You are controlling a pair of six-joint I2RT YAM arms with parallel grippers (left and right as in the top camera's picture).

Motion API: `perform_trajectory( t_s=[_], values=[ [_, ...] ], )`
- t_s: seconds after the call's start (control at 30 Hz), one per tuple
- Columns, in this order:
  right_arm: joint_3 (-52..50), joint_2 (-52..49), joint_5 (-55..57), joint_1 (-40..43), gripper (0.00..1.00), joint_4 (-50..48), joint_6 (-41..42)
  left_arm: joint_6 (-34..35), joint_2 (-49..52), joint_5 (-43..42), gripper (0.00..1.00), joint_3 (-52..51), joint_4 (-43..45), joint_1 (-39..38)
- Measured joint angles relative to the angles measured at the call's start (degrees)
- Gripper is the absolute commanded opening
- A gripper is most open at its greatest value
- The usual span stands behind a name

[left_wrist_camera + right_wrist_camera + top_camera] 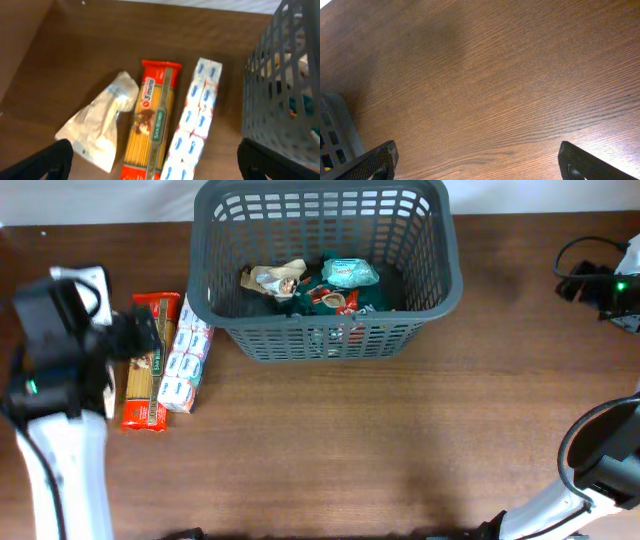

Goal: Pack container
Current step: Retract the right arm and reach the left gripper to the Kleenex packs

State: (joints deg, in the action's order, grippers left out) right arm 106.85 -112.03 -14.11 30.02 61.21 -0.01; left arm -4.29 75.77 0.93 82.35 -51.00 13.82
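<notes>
Three items remain outside the basket (452, 280): a silver pouch (102, 125), a spaghetti pack (150, 125) and a blue-and-white pack (195, 120), lying side by side on the table left of it. The left gripper (160, 167) hangs above them with its fingers wide apart and empty. The right gripper (480, 165) is likewise spread, holding nothing, over bare wood near a basket corner. Risk one: spaghetti and blue-and-white pack lie touching, so fingers closing on one may catch or drag the other. Risk two: the spaghetti pack is long; gripped off-centre it would likely tilt and strike the thick rim on the way in. Risk three: the pouch looks flat and slick, hence prone to slipping. The basket stands upright at the table's rear centre. It is dark grey, rectangular with rounded corners and lattice-slotted walls, and already holds several packets on its floor, with ample room left.
</notes>
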Motion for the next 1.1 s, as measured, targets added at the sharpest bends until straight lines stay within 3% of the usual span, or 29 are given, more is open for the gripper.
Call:
perform_trajectory(
  t_s=[0.17,0.3,0.47,0.7,0.9,1.0,1.1],
  values=[
    [-0.04,0.0,0.0,0.0,0.99,0.02,0.0,-1.29,5.77,-1.88,1.0,3.08,-0.59,0.02],
    [-0.04,0.0,0.02,0.0,0.99,0.02,-0.02,-5.79,12.68,-5.16,0.9,3.69,-5.49,0.04],
    [-0.04,0.0,0.02,0.0,0.99,0.02,0.02,-12.39,23.63,-6.84,0.89,3.69,-11.26,0.02],
    [-0.04,0.0,0.02,0.0,0.99,0.02,-0.02,-18.34,32.02,-7.19,0.89,3.69,-11.39,-0.72],
    [-0.04,0.0,0.02,0.0,0.99,0.02,-0.04,-20.65,37.16,-6.51,0.77,3.69,-11.34,-2.75],
    [-0.04,0.0,0.02,0.0,0.99,0.02,0.0,-20.96,39.76,-4.96,0.56,3.69,-11.34,-3.82],
    [-0.04,0.0,0.0,0.0,0.99,0.02,-0.02,-21.4,41.88,-2.8,0.06,3.72,-11.13,-4.74]
  ],
)
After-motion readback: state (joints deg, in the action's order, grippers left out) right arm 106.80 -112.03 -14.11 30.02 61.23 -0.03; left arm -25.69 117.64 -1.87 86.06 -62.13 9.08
